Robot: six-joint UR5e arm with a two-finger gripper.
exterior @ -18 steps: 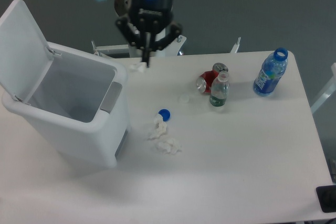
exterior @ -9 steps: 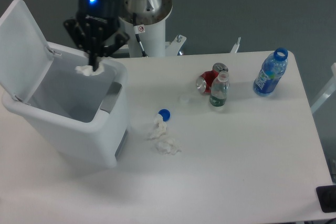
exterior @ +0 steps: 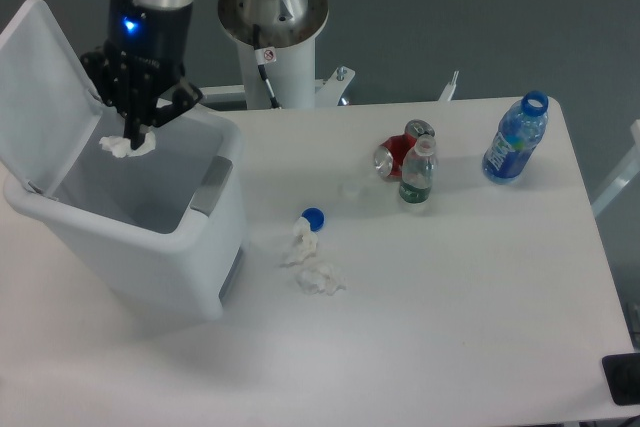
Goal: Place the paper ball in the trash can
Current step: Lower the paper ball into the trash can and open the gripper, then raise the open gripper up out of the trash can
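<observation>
End effector (exterior: 133, 134) has moved left, seemingly pinching paper ball (exterior: 126, 145).

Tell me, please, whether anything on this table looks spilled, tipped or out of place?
Yes: a red can lies tipped beside the small bottle, a loose blue cap sits alone, and two crumpled paper wads litter the table near the trash can.
</observation>
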